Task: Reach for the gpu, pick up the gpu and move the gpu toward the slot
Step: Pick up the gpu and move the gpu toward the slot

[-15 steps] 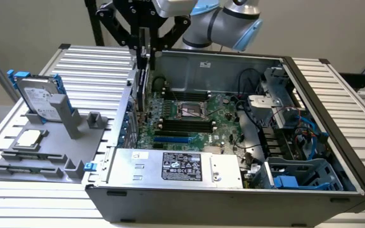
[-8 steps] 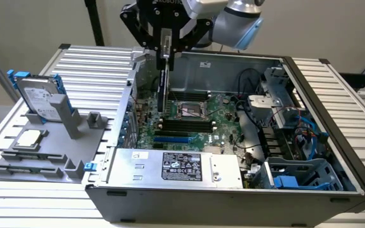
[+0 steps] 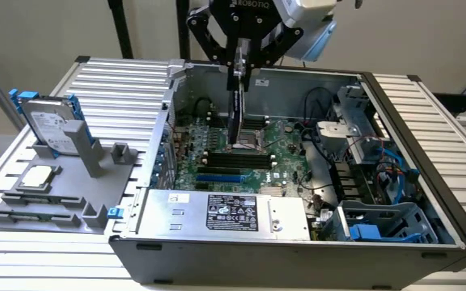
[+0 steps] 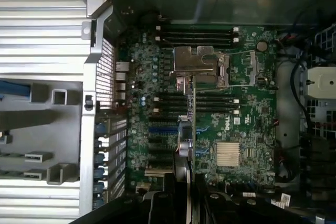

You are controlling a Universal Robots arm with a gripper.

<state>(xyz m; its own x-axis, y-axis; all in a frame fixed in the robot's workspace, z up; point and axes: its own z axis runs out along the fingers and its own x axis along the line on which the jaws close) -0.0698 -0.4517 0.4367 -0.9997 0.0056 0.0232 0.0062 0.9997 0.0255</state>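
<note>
Worktop (image 3: 427, 109) of ribbed aluminium, as I see it in the exterior view, carries an open computer case (image 3: 298, 254) lying on its side. Within the case I read a green motherboard (image 3: 253, 160), a power supply (image 3: 225, 212) with a black label along the near wall, and a blue drive cage (image 3: 378, 221) toward the exterior view's right. To the exterior view's left of the case sits a grey fixture (image 3: 63, 194) holding an upright hard drive (image 3: 47, 124) with blue rails and, lower down, a small square CPU (image 3: 39, 177). The arm hangs over the case from above. My hand (image 3: 241, 51) is closed on the gpu (image 3: 237, 103), which hangs vertically, edge-on and dark, its lower end above the middle of the motherboard and apart from the slots. In the wrist view the gpu (image 4: 190, 145) appears as a thin edge running out from the hand (image 4: 181, 195), over the board to the left of a finned heatsink, its far end reaching the CPU socket (image 4: 199, 66).
</note>
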